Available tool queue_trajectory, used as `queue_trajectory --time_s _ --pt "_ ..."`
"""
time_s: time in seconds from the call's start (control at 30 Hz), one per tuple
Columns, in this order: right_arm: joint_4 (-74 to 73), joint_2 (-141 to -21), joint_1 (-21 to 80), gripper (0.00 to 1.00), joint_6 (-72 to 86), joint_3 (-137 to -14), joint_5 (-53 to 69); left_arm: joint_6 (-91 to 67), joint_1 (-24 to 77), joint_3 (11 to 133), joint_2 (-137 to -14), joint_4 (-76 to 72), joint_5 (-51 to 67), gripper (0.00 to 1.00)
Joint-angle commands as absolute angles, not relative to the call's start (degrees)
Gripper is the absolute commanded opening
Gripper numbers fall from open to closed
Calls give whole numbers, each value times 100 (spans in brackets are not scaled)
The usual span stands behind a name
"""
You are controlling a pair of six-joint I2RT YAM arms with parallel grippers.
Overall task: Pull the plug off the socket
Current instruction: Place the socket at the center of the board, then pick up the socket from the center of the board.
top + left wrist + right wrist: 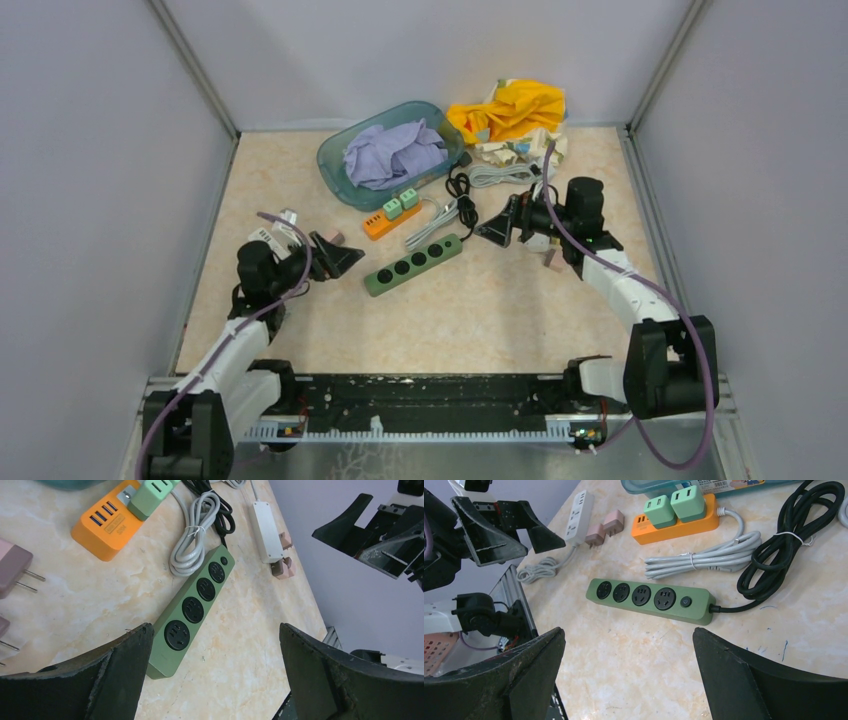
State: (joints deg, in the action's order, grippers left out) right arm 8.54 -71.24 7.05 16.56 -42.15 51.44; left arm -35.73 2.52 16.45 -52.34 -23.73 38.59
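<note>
No plug is off yet, as far as I can judge. Two green plug adapters (686, 502) sit pushed into the orange power strip (684, 526), and neither arm holds anything. The left gripper (335, 258) and the right gripper (497, 228) both hover over the table with their jaws wide apart.

The orange strip lies ahead of each gripper in its own wrist view, to the left for the left one and slightly to the right for the right one. It sits beyond the green power strip (651, 599), whose four sockets are empty. What is left is probably everything: reach, close on an adapter, brace the strip and pull.

The tabletop around both grippers holds pink plugs and white power strips. The target is hemmed in:
- A bundled grey cable (704, 557) lies just in front of it.
- A coiled black cable (794, 540) lies to its right.
- A teal basin (328, 165) sits close behind it.

Straight up looks like the freest way out.
</note>
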Motion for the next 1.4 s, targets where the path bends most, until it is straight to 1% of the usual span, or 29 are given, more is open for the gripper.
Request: queue_trajectory --time_s 0.0,0.7,1.37 --pt "1162 -6962 647 99 1591 -4368 5247 -3404 506 1621 -5258 -2650 3827 100" --pt "1163 -6961 615 99 1591 -4361 5267 -2198 2549 2673 -6100 -1525 2167 100" --pt "1166 -6970 606 99 1582 -4358 5282 -1234 4150 4015 -7256 51 -321 100"
